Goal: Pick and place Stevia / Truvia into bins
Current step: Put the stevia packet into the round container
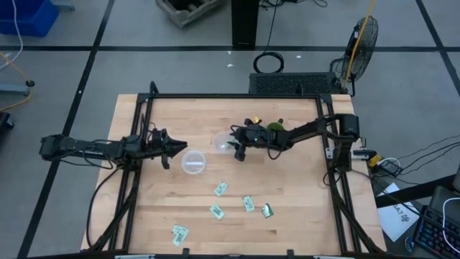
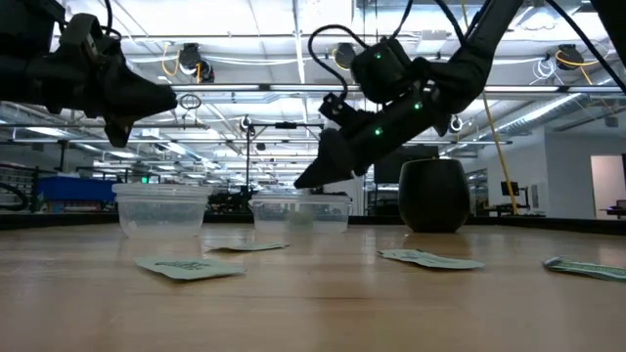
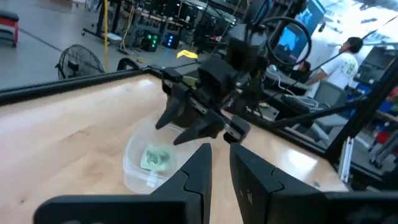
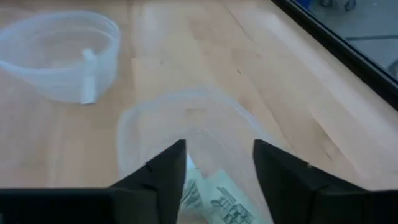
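Observation:
My right gripper (image 1: 237, 149) hovers open over the rounded-square clear tub (image 1: 223, 142), fingers slanting down; it also shows as my right gripper (image 3: 186, 127) in the left wrist view. A pale green sachet (image 3: 155, 158) lies flat on that tub's floor, and sachets (image 4: 214, 200) show below the right fingers. My left gripper (image 1: 172, 147) waits beside the round clear tub (image 1: 192, 161), its fingers (image 3: 202, 171) a narrow gap apart. Several more sachets (image 1: 221, 188) lie flat on the near half of the table.
A dark green mug (image 1: 275, 129) stands just behind my right arm, toward the table's far right. The loose sachets (image 1: 249, 203) spread from one near the front edge (image 1: 180, 232) to another at the right (image 1: 267, 210). A person (image 3: 345, 59) stands beyond the table.

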Robot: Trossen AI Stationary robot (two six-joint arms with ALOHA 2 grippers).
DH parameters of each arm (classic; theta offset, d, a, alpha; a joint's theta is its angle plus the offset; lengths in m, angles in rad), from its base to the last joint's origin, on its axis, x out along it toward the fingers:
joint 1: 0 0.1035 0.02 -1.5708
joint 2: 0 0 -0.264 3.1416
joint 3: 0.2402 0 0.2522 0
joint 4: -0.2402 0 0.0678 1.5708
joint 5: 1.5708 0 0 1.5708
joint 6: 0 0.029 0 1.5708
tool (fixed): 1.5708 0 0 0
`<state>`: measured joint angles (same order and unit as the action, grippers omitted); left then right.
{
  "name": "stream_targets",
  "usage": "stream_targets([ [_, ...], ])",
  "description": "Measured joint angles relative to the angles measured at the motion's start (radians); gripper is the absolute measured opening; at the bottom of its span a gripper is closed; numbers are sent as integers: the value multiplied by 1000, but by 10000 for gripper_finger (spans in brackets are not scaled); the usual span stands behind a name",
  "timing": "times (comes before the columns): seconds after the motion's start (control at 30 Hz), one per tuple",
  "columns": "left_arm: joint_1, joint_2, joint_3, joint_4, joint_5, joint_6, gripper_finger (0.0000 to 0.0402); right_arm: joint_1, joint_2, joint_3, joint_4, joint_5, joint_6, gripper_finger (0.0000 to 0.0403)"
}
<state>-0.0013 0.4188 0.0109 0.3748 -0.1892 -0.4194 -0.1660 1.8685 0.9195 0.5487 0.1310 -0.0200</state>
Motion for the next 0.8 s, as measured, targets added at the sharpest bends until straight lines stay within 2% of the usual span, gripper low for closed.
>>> stream_targets([
  [0.2,-2,0,0,5,122,-85,63,63,-55,-1,-39,0,5,249],
  [0.33,-40,0,0,12,208,-98,63,131,-115,-1,-70,-1,1,270],
  [0.43,-98,0,0,62,214,-93,68,189,-163,-1,-89,-1,2,276],
  [0.57,-189,4,0,139,147,-85,107,270,-226,-2,-133,-2,8,274],
  [0.73,-280,55,7,160,-76,-55,188,373,-304,-2,-215,-2,31,268],
  [0.8,-304,106,18,148,-134,-47,216,412,-328,-2,-236,-2,37,268],
])
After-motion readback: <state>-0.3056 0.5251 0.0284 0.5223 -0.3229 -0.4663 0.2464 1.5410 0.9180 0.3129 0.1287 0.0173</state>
